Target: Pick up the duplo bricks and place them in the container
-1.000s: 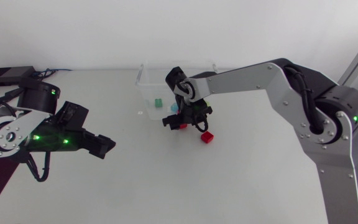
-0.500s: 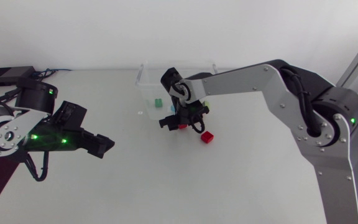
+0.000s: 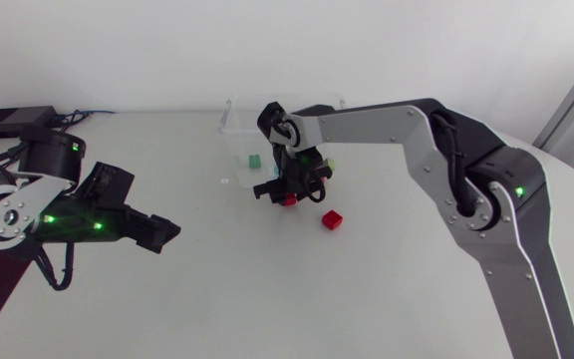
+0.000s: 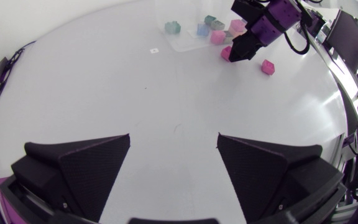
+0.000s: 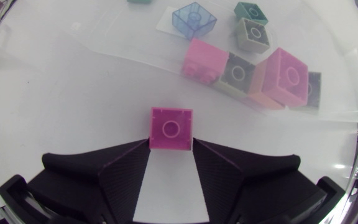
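A red duplo brick (image 5: 171, 128) lies on the table just outside the clear container (image 5: 110, 46), and my right gripper (image 5: 171, 147) is shut on it, one fingertip against each side. From above, that gripper (image 3: 288, 193) points down at the brick (image 3: 289, 200) by the container's (image 3: 233, 143) front wall. A second red brick (image 3: 333, 219) lies loose a little to its right. Several bricks sit inside the container, among them a blue one (image 5: 194, 18) and a pink one (image 5: 206, 62). My left gripper (image 3: 165, 232) hangs open over bare table, far left of the bricks.
A small white tag (image 3: 225, 180) lies left of the container. A black box (image 3: 13, 122) with cables sits at the table's far left corner. From the left wrist, my right gripper (image 4: 246, 45) and both red bricks (image 4: 267, 66) are far ahead.
My right gripper has shifted slightly left at the nearer red brick, and its fingers have closed in on it. The left arm has barely moved.
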You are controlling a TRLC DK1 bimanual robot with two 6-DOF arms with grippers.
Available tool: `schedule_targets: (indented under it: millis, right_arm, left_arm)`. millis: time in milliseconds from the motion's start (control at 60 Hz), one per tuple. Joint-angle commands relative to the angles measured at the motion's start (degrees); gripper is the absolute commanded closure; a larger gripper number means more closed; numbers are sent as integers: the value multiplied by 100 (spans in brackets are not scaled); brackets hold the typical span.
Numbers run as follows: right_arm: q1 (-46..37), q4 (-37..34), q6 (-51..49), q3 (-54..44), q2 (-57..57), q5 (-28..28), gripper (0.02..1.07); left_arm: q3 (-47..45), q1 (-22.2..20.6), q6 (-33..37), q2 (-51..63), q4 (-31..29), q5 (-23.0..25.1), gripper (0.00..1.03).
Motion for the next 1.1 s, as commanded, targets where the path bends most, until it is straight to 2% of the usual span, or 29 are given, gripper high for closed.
schedule_targets:
  millis: [0,150,183,367,633,917,1083]
  right_arm:
    - [-54,-166,37,211,306,-26,62]
    - [-63,-148,54,238,394,-26,78]
    - [-63,-122,63,176,377,-26,79]
    - [113,362,142,-632,-107,123,79]
    - [368,1083,265,-1880,-1495,457,79]
    - [368,1900,257,-2399,-2831,870,79]
    - [298,2287,178,-2416,-3069,1011,79]
  left_arm:
    - [-107,44,133,41,21,90,5]
    - [-72,88,159,32,4,90,5]
    - [-80,97,177,32,4,98,5]
    - [-115,132,194,59,13,142,5]
    - [-151,115,203,32,13,160,5]
    - [-238,53,177,-108,13,160,5]
    - [-265,0,168,-205,13,160,5]
